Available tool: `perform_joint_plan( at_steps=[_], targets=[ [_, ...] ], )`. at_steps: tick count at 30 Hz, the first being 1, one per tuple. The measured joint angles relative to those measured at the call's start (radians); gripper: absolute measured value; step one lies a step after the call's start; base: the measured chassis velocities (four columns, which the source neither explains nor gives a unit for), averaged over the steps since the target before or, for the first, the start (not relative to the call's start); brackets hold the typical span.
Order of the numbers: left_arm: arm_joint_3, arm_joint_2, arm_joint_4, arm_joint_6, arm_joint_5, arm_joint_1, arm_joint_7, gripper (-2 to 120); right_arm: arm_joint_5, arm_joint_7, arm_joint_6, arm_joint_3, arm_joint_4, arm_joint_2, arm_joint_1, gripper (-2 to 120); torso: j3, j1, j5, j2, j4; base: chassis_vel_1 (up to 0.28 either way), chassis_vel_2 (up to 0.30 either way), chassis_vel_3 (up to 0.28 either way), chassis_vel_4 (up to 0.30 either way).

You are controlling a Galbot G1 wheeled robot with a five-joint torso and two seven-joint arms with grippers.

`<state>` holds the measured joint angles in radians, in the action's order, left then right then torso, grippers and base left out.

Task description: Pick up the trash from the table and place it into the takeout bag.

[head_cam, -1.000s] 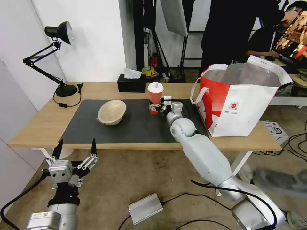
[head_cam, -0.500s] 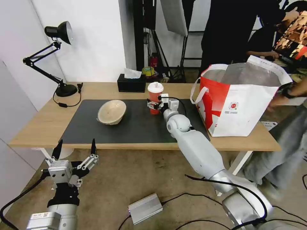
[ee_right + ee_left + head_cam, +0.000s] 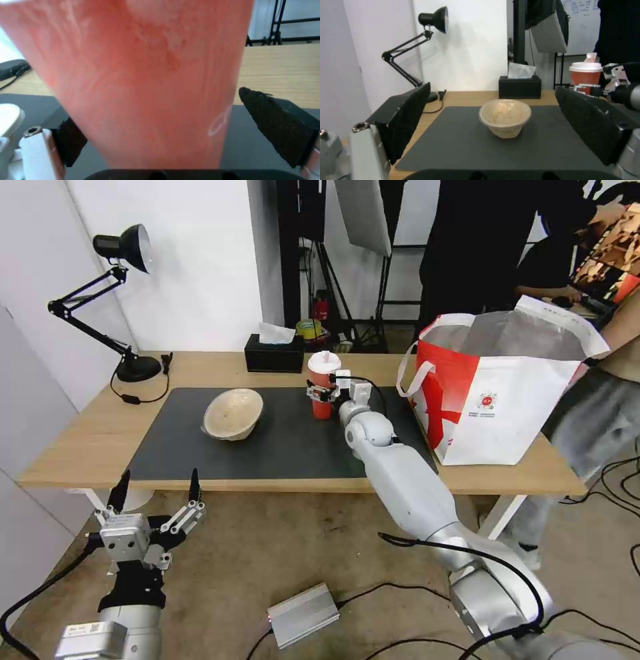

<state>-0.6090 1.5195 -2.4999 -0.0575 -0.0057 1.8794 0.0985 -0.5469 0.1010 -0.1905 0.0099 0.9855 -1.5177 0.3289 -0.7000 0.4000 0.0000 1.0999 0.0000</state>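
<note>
Table [image 3: 93,440] bears grey mat [image 3: 280,447], beige bowl [image 3: 233,413], lamp [image 3: 120,300].

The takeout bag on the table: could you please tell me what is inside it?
The takeout bag shows silver foil lining at its open top; its bottom is hidden by its walls, so any contents cannot be seen.

We see light-wood worktop [image 3: 80,440], matt dark grey mat [image 3: 287,447]; smooth red paper-like cup [image 3: 323,380]; rough beige bowl [image 3: 233,413]; foil-lined bag [image 3: 507,400].
</note>
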Motion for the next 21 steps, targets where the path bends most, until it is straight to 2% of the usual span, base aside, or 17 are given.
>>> perform_joint_plan(
  at_steps=[2,6,9,13,21],
  targets=[
    [0.0,-0.001,0.0,0.0,-0.001,-0.001,0.0,100,0.0,0.0,0.003,0.001,-0.002,0.0,0.0,86,0.0,0.0,0.0,0.0,0.0,0.0,0.0,0.0,0.0],
    [0.0,-0.002,0.0,0.0,-0.001,-0.002,0.0,100,0.0,0.0,0.003,0.001,0.001,0.003,0.0,78,0.0,0.0,0.0,0.0,0.0,0.0,0.0,0.0,0.0],
    [0.001,-0.003,0.0,0.0,-0.001,-0.004,0.0,100,0.0,0.002,0.004,0.0,0.005,0.005,0.001,63,0.0,0.0,0.0,0.0,0.0,0.0,0.0,0.0,0.0],
    [0.001,-0.004,0.0,0.0,-0.002,-0.005,0.0,100,0.0,0.003,0.004,-0.001,0.008,0.006,0.003,58,0.0,0.0,0.0,0.0,0.0,0.0,0.0,0.0,0.0],
    [0.0,-0.005,0.0,0.0,-0.002,-0.005,0.0,100,-0.001,0.006,0.003,-0.001,0.018,0.007,0.009,58,0.0,0.0,0.0,0.0,0.0,0.0,0.0,0.0,0.0]
  ],
)
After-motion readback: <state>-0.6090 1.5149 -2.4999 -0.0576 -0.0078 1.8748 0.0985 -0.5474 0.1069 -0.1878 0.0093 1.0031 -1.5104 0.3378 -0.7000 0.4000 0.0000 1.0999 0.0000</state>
